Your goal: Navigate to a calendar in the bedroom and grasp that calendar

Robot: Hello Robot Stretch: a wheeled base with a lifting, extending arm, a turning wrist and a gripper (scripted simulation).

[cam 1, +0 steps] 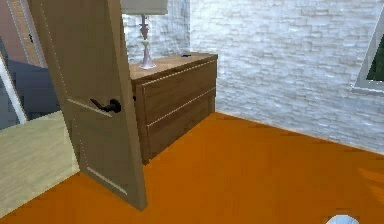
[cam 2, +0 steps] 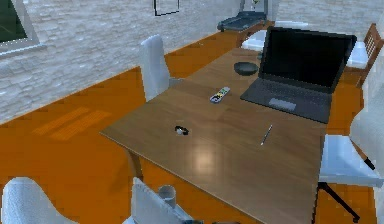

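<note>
The tool's state cannot be told, nor where the calendar is. In the arm side view a wooden tabletop (cam 2: 200,150) carries an open laptop (cam 2: 300,70), a remote (cam 2: 219,95) and a pen (cam 2: 266,134). The forward view has an open door (cam 1: 95,100) beside a dresser (cam 1: 175,95) bearing a lamp (cam 1: 146,40).

Forward view: facing ahead and somewhat down, close against an open door (cam 1: 95,100), dresser (cam 1: 175,98) just beyond.
Arm side view: looking down across the surface (cam 2: 200,150) and laptop (cam 2: 302,62), near.
Shared: orange floor (cam 1: 260,170), white brick wall (cam 1: 280,55).
</note>
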